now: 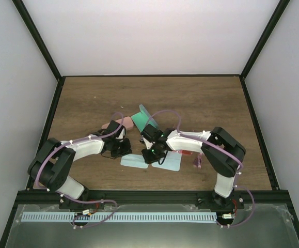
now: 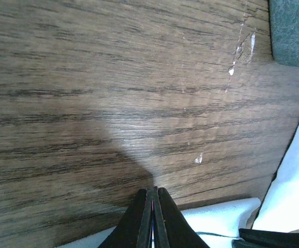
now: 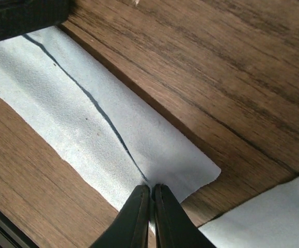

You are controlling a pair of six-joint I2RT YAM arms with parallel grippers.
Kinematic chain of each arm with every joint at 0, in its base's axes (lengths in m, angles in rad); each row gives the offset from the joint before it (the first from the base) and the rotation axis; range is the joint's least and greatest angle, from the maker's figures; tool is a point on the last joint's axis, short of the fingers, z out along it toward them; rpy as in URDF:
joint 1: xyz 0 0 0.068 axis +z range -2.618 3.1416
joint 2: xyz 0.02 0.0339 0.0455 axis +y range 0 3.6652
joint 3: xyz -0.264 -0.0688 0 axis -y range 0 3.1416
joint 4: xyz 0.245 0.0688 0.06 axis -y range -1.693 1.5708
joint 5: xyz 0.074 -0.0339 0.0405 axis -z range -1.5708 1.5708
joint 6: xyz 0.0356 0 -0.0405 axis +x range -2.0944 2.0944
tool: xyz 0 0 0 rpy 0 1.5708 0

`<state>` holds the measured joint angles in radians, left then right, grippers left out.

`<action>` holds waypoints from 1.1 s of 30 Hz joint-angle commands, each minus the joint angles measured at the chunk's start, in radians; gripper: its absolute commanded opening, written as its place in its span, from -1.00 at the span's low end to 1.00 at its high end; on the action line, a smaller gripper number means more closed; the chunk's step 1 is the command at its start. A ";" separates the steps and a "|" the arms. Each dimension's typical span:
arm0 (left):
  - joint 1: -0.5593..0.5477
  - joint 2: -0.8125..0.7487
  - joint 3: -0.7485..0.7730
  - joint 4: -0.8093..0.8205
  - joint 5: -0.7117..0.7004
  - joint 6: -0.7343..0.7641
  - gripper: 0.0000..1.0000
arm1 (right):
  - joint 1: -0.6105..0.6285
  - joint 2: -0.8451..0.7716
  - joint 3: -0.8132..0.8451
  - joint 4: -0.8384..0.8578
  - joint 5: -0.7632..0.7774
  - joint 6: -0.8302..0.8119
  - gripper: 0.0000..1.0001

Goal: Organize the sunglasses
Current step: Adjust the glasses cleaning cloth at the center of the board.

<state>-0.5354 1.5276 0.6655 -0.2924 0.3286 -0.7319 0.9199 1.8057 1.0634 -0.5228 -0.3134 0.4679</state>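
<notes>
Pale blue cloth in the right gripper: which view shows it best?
Right wrist view: the pale blue cloth runs slantwise across it, creased, pinched by the right gripper. Left wrist shows only a corner; top external shows it partly under the arms.

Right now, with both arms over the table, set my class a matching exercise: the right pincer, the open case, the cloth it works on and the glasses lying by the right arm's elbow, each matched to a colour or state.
Column one
1. right pincer
2. open case
3. cloth
4. glasses

Column two
A. teal inside
B. purplish
C. shut, pinching the cloth's edge
D. pale blue

Pairs: 1-C, 2-A, 3-D, 4-B
</notes>
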 commanded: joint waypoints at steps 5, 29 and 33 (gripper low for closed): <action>0.003 0.042 -0.014 -0.011 -0.010 -0.005 -0.91 | 0.023 -0.059 -0.014 0.003 0.007 -0.011 -0.91; 0.002 0.060 -0.031 0.006 0.003 -0.005 -0.91 | 0.088 -0.060 0.004 -0.006 0.031 -0.044 -0.89; 0.003 0.064 -0.027 0.006 0.005 -0.004 -0.92 | 0.088 -0.064 0.008 -0.014 0.040 -0.046 -0.68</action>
<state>-0.5343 1.5482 0.6598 -0.2382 0.3649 -0.7326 0.9985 1.7748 1.0481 -0.5236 -0.2958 0.4366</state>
